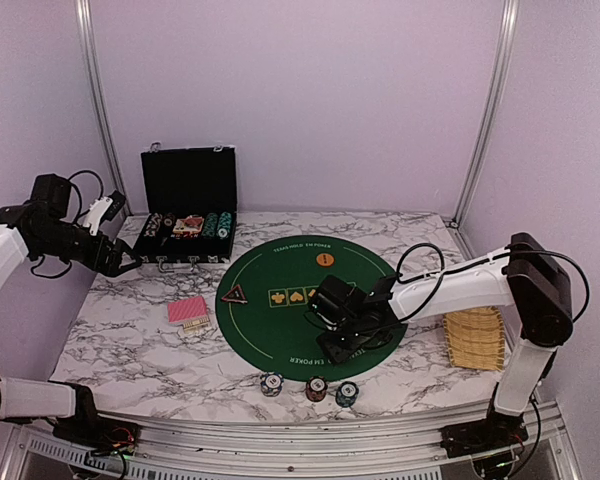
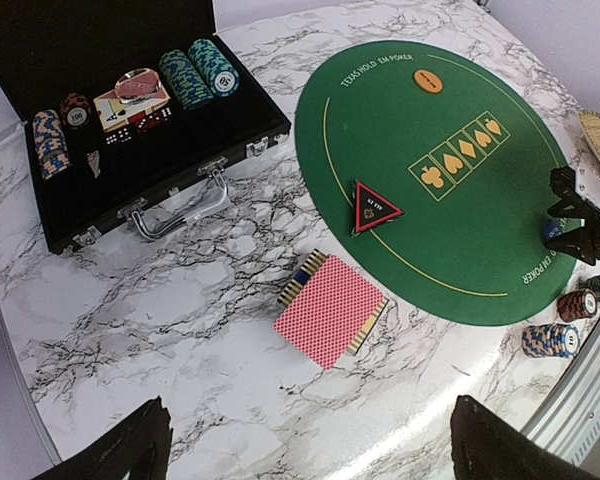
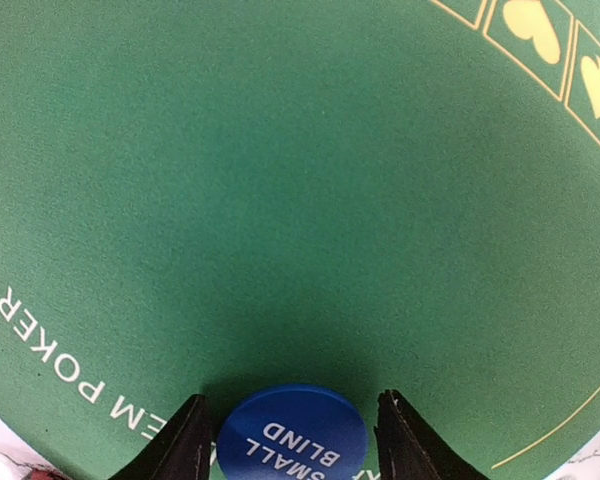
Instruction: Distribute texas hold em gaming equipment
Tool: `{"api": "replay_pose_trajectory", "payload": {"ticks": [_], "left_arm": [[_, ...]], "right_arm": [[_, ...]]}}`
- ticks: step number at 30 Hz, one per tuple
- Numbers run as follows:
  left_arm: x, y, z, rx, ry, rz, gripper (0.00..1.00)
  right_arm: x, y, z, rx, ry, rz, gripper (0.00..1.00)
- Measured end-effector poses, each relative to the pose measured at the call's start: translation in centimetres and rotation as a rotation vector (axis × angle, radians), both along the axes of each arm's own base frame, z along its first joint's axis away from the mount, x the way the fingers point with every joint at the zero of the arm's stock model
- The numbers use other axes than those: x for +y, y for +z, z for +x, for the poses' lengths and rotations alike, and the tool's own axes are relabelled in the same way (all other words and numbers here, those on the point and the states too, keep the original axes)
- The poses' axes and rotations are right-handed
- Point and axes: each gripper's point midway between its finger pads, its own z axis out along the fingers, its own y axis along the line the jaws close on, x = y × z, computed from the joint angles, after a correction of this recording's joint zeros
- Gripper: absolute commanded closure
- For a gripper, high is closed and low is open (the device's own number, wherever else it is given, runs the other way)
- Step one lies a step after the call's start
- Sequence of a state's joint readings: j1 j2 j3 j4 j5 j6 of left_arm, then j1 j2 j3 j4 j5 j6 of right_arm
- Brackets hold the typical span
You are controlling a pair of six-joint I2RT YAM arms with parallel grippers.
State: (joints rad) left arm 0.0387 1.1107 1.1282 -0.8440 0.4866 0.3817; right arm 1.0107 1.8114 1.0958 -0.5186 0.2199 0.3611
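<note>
Button (image 3: 292,440), blue SMALL BLIND, on green mat (image 3: 280,200) by its lettered rim, wrist view shows right pincer (image 3: 293,398) parted astride it, slim gaps, overhead adds three chip stacks (image 1: 316,388) beyond that rim, left pincer (image 2: 310,445) wide open at tabletop's (image 1: 140,340) left edge

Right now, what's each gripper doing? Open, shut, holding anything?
Left gripper: open, empty.
Right gripper: jaws straddle the blue button; cannot tell whether it's gripped.
</note>
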Motion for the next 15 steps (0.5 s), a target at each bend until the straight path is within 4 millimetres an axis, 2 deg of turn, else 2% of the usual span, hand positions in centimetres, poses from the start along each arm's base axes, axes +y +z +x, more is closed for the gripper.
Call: {"api": "replay_pose_trajectory", "payload": {"ticks": [15], "left_arm": [[-0.2,-0.2,0.1,0.009,-0.011,-0.007,0.01]], "right_arm": [[-2.1,0.2,-0.5,-0.007,-0.019,-0.062,0.47]]}}
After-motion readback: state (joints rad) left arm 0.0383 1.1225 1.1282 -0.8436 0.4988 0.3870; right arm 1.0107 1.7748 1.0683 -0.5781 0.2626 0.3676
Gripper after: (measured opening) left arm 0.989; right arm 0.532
